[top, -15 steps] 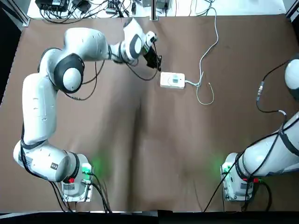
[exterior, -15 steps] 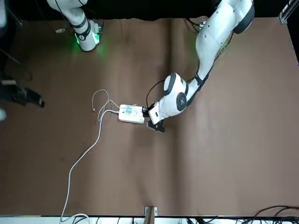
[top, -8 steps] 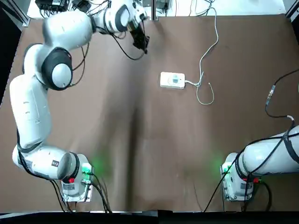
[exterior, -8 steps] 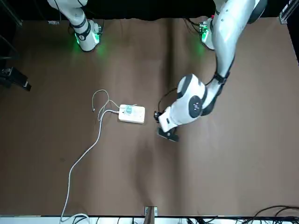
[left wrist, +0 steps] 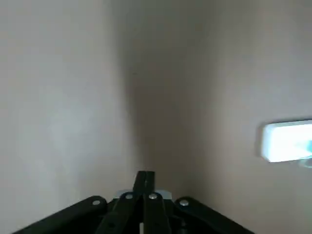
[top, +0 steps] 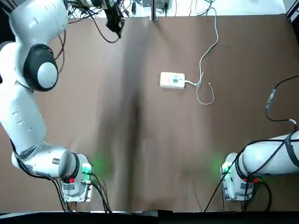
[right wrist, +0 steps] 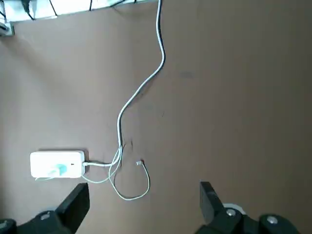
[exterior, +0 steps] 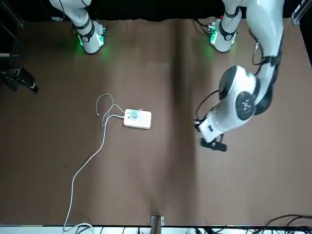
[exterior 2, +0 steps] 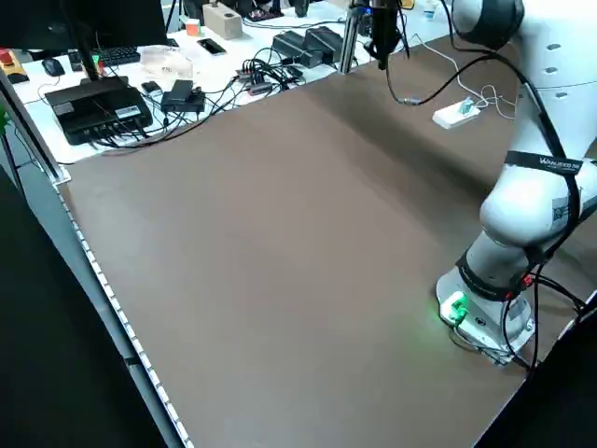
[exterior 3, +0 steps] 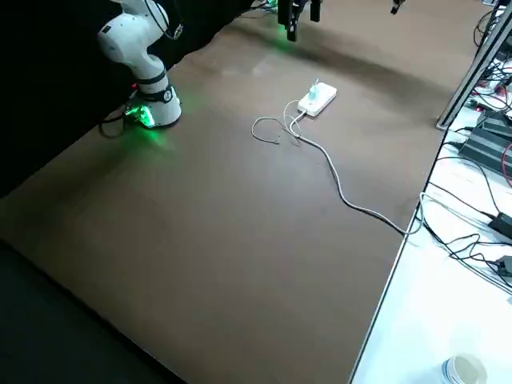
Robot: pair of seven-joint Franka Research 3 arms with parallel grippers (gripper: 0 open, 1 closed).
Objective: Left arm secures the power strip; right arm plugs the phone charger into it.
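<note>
The white power strip (top: 172, 80) lies free on the brown table, its thick white cord (top: 211, 44) running to the far edge. The teal-grey phone charger (top: 176, 80) sits on the strip's face, prongs hidden; its thin pale cable (top: 206, 96) loops beside it. My left gripper (top: 114, 22) hangs raised over the far left of the table, well away from the strip, fingers shut on nothing (left wrist: 145, 183). My right gripper (right wrist: 144, 190) is open and empty, high above the strip (right wrist: 57, 164) and off to the side (exterior: 19, 79).
Beyond the table's far edge are a metal post (top: 153, 9), cables and electronics (exterior 2: 103, 98). The arm bases (top: 74, 179) (top: 238, 179) with green lights stand at the near edge. Bare brown table surface (top: 154, 149) lies between them.
The left arm has swung up and away from beside the power strip toward the far left edge. The right gripper drew back a little at the table's side. Strip and charger stayed put.
</note>
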